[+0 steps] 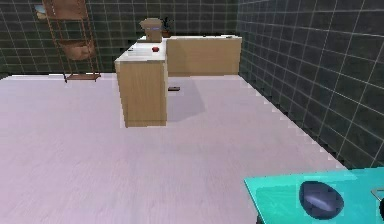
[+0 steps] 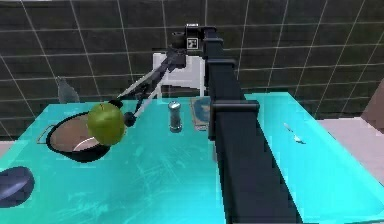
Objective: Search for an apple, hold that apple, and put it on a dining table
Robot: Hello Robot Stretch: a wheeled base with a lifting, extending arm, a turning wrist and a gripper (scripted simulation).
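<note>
A green apple hangs at the far end of the gripper's thin fingers, over the teal dining table. The gripper holds the apple just above a dark round bowl at the table's left side. The dark arm bar rises over the table's middle, with the white marker squares at its end. The same teal table shows at the forward view's bottom right corner.
On the table stand a small metal shaker, a grey box by the arm, a small utensil and a dark blue lump. Ahead, a wooden counter island carries a small red thing. Pale open floor lies between.
</note>
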